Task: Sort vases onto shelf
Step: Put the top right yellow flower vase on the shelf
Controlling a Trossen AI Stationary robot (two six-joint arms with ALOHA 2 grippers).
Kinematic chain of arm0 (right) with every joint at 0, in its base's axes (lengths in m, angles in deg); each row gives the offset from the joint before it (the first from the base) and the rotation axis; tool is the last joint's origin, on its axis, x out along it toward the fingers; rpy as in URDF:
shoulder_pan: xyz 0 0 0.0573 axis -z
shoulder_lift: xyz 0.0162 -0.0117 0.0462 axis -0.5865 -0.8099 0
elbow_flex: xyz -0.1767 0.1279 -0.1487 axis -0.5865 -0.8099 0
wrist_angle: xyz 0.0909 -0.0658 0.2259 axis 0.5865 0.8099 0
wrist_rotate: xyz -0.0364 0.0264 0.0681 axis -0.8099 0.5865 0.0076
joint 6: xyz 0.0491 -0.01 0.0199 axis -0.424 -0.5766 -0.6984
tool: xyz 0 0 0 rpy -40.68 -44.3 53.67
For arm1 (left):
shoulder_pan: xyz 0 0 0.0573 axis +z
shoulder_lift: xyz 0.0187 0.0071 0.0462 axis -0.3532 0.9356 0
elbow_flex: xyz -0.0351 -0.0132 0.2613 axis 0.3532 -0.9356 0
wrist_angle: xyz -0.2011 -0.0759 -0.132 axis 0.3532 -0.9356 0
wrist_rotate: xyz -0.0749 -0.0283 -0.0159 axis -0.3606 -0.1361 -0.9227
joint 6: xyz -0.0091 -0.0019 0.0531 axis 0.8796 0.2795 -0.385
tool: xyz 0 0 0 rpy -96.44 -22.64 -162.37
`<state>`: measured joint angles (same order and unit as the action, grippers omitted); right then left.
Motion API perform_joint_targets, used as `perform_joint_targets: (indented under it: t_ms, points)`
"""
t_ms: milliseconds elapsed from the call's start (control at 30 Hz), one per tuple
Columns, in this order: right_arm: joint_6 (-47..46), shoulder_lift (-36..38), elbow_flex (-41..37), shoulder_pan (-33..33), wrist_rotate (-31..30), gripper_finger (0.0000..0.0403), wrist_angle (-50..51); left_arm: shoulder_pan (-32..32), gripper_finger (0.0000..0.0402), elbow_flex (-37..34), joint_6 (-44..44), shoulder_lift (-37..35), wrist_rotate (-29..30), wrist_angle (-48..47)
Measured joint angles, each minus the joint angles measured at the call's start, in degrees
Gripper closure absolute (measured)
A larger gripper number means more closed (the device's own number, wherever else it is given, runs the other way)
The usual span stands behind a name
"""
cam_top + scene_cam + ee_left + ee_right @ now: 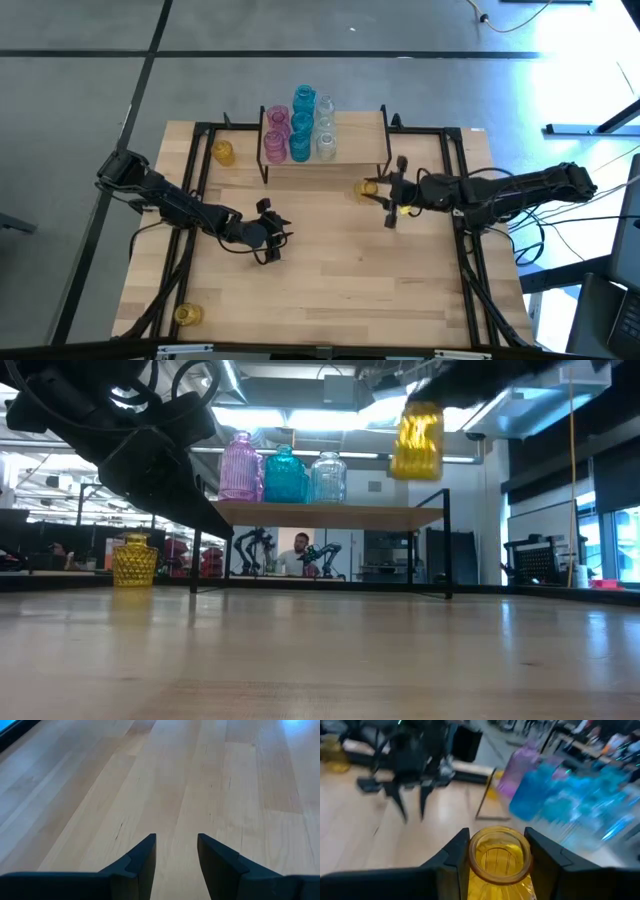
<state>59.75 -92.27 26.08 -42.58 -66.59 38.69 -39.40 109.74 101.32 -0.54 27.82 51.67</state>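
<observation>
The shelf [350,148] stands at the table's far middle, with pink [276,133], teal [302,122] and clear [325,128] vases on the left part of its board [330,515]. My right gripper [370,188] is shut on a yellow vase [417,440], in the air just off the shelf's near right corner and above board height. A second yellow vase [223,152] stands on the table left of the shelf, a third [186,314] at the near left. My left gripper [276,240] hovers open over bare table at left of centre, with nothing between its fingers [145,860]. My right gripper pinches the yellow vase between its two fingers [456,857], one on each side of the neck just under the rim [500,840]. The fingers come nearly level from the table's right side. The vase hangs upright, mouth up, lifted clear of table and shelf.
The right half of the shelf board [362,135] is bare. Black frame rails [455,200] run along the table's left and right sides. People and other robot arms show in the room beyond the table [300,552].
</observation>
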Motion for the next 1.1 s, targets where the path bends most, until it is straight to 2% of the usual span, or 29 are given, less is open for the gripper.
perform_joint_targets:
  t_ms: [167, 467, 700, 1100]
  points:
    - [1.44, -0.07, 5.09, 4.46, 1.8, 0.0268, 0.51, 0.02, 0.0264, 0.0, 0.01, 0.0, 0.0, 0.01]
    - [1.45, -2.64, 11.52, 18.42, 11.87, 0.0268, 1.44, 0.02, 0.0264, 0.0, 0.0, 0.0, 0.0, 0.02]
    - [0.95, -9.88, 16.09, 27.49, 17.58, 0.0268, 1.35, 0.02, 0.0264, 0.0, -0.02, 0.0, 0.0, 0.03]
    - [-1.85, -23.41, 25.72, 38.01, 24.6, 0.0268, 1.21, 0.02, 0.0264, 0.0, -0.02, 0.0, -0.01, 0.02]
